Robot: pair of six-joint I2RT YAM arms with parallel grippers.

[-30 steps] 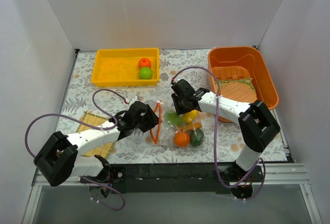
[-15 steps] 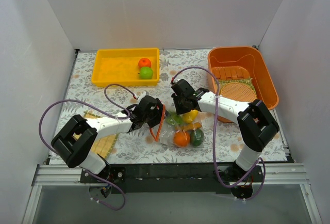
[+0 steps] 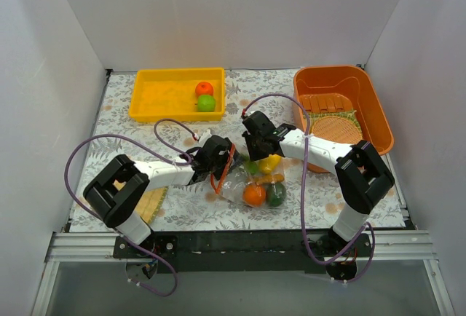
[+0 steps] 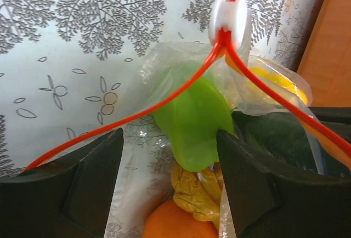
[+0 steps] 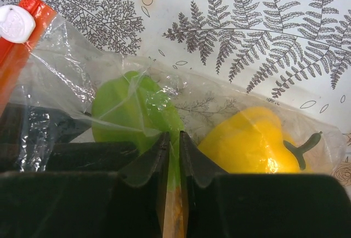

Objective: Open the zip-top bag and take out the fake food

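The zip-top bag (image 3: 256, 183) lies at the table's middle, its orange-red zip strip (image 3: 225, 168) gaping open on the left. Inside are an orange ball (image 3: 254, 194), a dark green piece (image 3: 275, 194), a yellow piece (image 3: 268, 162) and a light green piece (image 3: 251, 167). My left gripper (image 3: 220, 158) is open at the bag's mouth. In the left wrist view its gripper (image 4: 169, 136) straddles the green piece (image 4: 192, 112), with a tan lumpy piece (image 4: 200, 191) and the orange ball (image 4: 175, 224) below. My right gripper (image 3: 254, 147) is shut on the bag's film (image 5: 173, 139) between the green piece (image 5: 129, 112) and the yellow piece (image 5: 252, 139).
A yellow tray (image 3: 164, 97) at the back left holds an orange ball (image 3: 204, 88) and a green ball (image 3: 207, 103). An orange basket (image 3: 378, 108) at the back right holds wooden slats and a woven disc. A straw mat (image 3: 151, 203) lies under the left arm.
My left gripper has moved right, from beside the zip strip into the bag's open mouth. The bag has shifted slightly. The right gripper has kept its pinch.
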